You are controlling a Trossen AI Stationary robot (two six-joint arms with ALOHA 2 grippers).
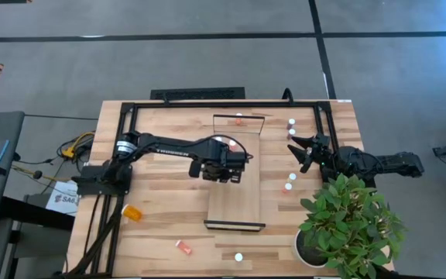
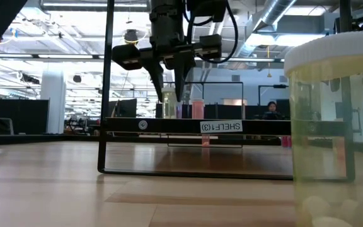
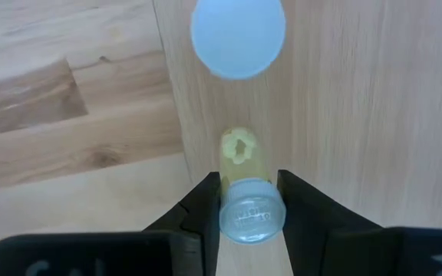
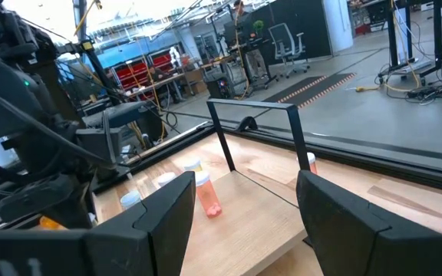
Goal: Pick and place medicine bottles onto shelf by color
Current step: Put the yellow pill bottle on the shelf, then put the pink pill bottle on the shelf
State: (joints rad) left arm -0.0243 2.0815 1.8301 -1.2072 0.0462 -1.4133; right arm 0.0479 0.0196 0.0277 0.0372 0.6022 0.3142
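Left gripper fingers clamp a translucent yellowish round-capped bottle over the smooth wooden shelf; right fingers apart.

2 matte black jointed arms; left arm bears white lettering, black cable loop; tapered dark fingers.

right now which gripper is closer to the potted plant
Right. The right gripper sits just beyond the potted plant at the table's right edge; the left gripper is over the shelf mid-table, farther away.
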